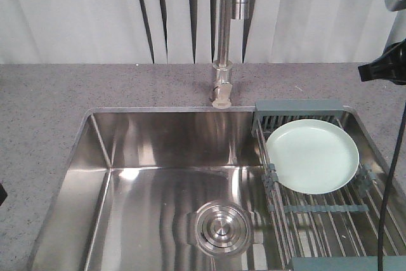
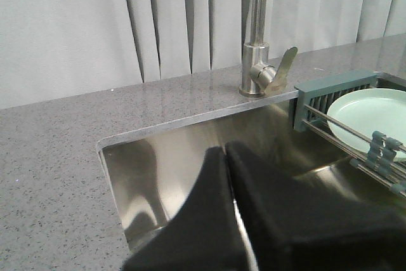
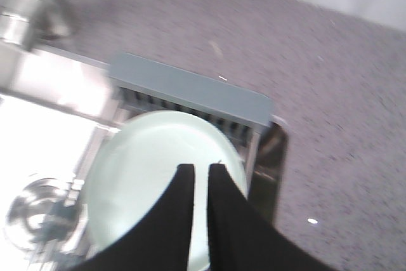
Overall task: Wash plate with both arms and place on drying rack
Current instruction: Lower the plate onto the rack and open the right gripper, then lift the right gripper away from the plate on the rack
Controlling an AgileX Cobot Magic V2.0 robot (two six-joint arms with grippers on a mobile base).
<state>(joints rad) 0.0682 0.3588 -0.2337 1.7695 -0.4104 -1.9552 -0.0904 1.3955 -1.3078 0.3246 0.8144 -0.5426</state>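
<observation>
Left gripper (image 2: 229,157): left of sink basin (image 2: 158,176), fingers pressed together, empty
Right gripper (image 3: 202,171): above plate, fingers nearly closed, narrow gap, nothing held
Plate (image 1: 312,155): flat on drying rack (image 1: 298,107) rods, directly beneath right gripper; round, no long axis
Nearer arm: right
</observation>
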